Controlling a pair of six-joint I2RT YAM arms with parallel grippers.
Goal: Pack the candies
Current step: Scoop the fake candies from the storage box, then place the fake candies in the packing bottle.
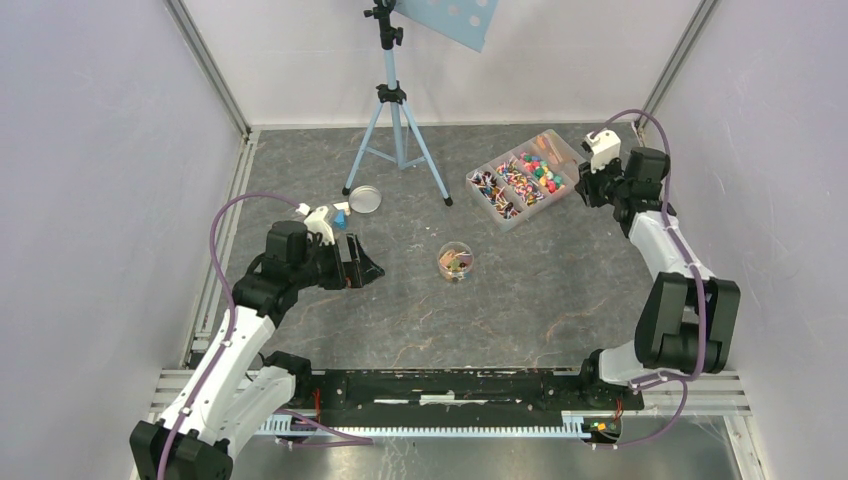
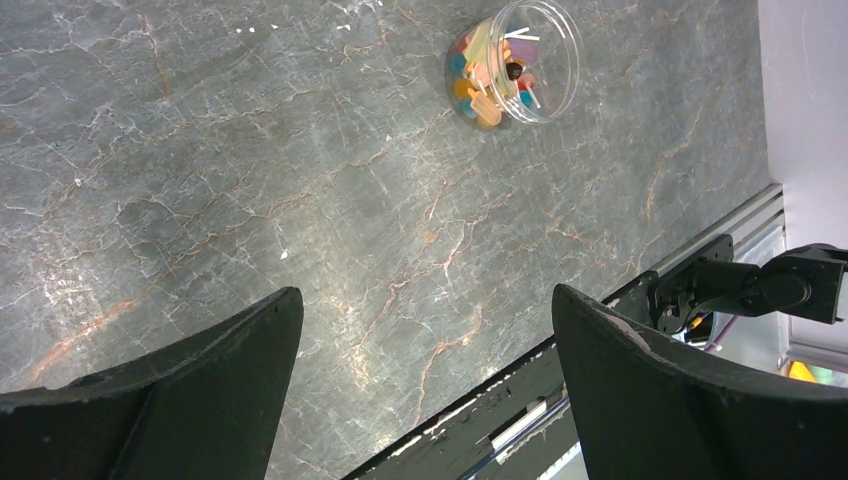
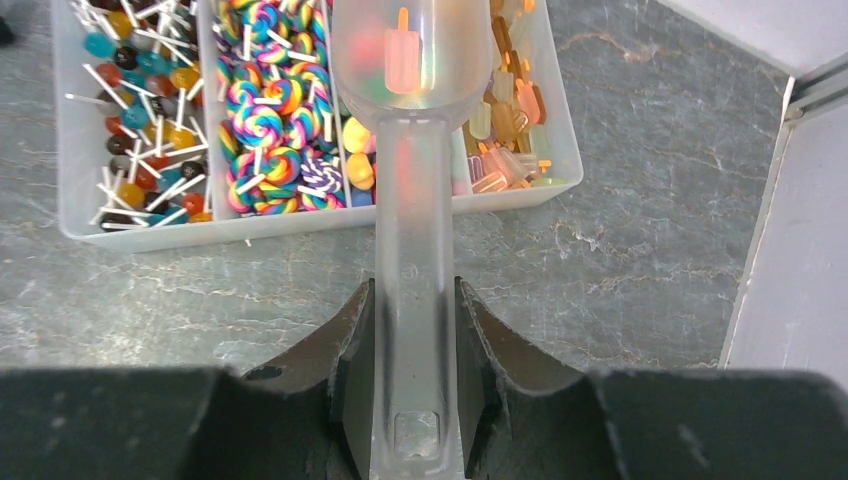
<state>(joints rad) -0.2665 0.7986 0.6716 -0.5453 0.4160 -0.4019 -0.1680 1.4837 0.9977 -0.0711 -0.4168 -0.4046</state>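
Observation:
The candies (image 3: 262, 120) fill a clear compartment tray (image 3: 300, 222) at the back right: ball lollipops, swirl lollipops, orange ice-lolly shapes. My right gripper (image 3: 415, 300) is shut on the handle of a clear plastic scoop (image 3: 412, 200), whose bowl hovers over the tray with one orange candy (image 3: 404, 60) in it. A small clear jar (image 1: 455, 262) with some candies inside stands mid-table. My left gripper (image 1: 362, 265) hangs open and empty left of the jar (image 2: 515, 62), which shows far off in the left wrist view.
The jar's round lid (image 1: 363, 198) lies on the table behind the left arm, next to a small blue-and-white block (image 1: 341, 215). A blue tripod (image 1: 398, 130) stands at the back centre. The right wall is close to the tray (image 1: 497, 218) and the right gripper (image 1: 590, 180).

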